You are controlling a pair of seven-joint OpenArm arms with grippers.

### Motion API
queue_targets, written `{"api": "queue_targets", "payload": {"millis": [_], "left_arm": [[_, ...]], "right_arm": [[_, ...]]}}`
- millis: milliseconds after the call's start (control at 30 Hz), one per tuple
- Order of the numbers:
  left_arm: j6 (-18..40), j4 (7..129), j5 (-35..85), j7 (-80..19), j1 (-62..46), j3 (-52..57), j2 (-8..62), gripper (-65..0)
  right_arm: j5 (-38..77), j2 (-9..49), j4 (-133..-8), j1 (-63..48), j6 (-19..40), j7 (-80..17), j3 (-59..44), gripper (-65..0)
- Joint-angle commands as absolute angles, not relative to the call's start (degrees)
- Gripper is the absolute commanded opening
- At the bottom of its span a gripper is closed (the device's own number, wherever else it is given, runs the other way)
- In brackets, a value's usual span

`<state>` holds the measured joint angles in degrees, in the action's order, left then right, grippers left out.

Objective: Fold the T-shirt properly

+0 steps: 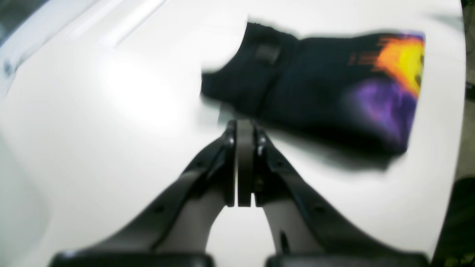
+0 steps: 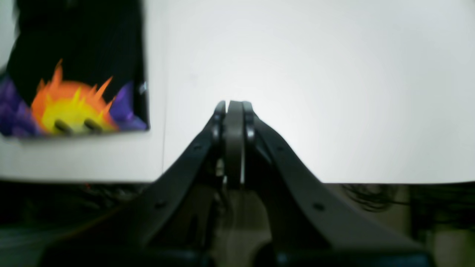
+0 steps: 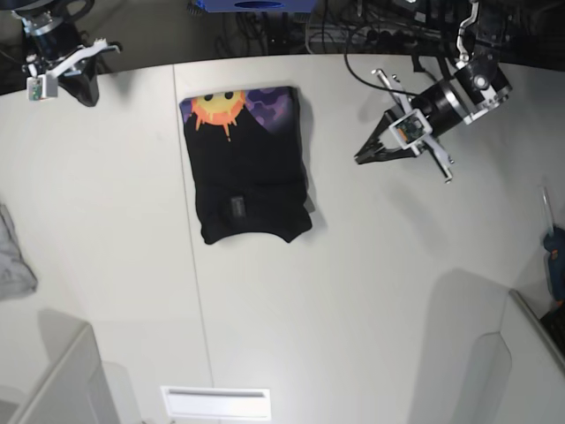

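Note:
The black T-shirt (image 3: 248, 168) lies folded into a compact rectangle on the white table (image 3: 353, 283), its orange-yellow sun on purple showing at the far edge. It also appears, blurred, in the left wrist view (image 1: 319, 85) and at the upper left of the right wrist view (image 2: 74, 70). My left gripper (image 3: 360, 159) hovers to the right of the shirt, apart from it, shut on nothing (image 1: 244, 124). My right gripper (image 3: 88, 95) is at the table's far left corner, away from the shirt, also shut and empty (image 2: 234, 104).
A small light grey cloth (image 3: 12, 256) lies at the table's left edge. A white slotted piece (image 3: 216, 402) sits at the near edge. Grey panels (image 3: 538, 353) stand at the near corners. Cables and gear crowd the far side behind the table.

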<state>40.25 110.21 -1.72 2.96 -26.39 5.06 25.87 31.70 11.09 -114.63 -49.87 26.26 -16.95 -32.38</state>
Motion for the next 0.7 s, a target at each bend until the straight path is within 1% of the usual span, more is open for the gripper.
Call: {"api": "queue_targets", "payload": {"millis": [0,67,200,233,367,600,667], "left_arm": [[40.00,111.25,-0.57,6.73,-28.18,6.81,26.07,-65.0],[40.00,111.25,-0.57,8.84,-32.40,9.01,26.07,-65.0],[40.00,111.08,-1.01,12.53,-39.34,10.42,25.89,-65.0],[40.00,110.73,-1.01,13.32,-40.84,10.42,25.89,-65.0],[40.00,106.77,-1.01,16.84,-45.23,10.51,25.80,-65.0],[40.00,92.00,-1.10,25.19,-49.80,10.51,25.98,-65.0],[40.00,89.27,-1.10,27.38,-51.56,10.51,26.07,-65.0]], "right_arm": [[28.79,10.86,-115.38,-51.12,26.68,-15.87,-32.75,-65.0],[20.97,8.75,-115.30,-51.74,29.49,-15.87,-32.75,-65.0],[8.57,3.82,-115.12,-52.18,38.55,-15.87,-33.10,-65.0],[5.76,2.77,-115.12,-52.18,40.00,-15.87,-33.10,-65.0],[-2.59,0.48,-115.03,-53.14,40.00,-16.22,-32.66,-65.0],[-10.15,0.48,-114.86,-58.51,40.00,-16.40,-32.22,-65.0],[-13.49,0.48,-114.15,-59.74,40.00,-17.27,-30.11,-65.0]]}}
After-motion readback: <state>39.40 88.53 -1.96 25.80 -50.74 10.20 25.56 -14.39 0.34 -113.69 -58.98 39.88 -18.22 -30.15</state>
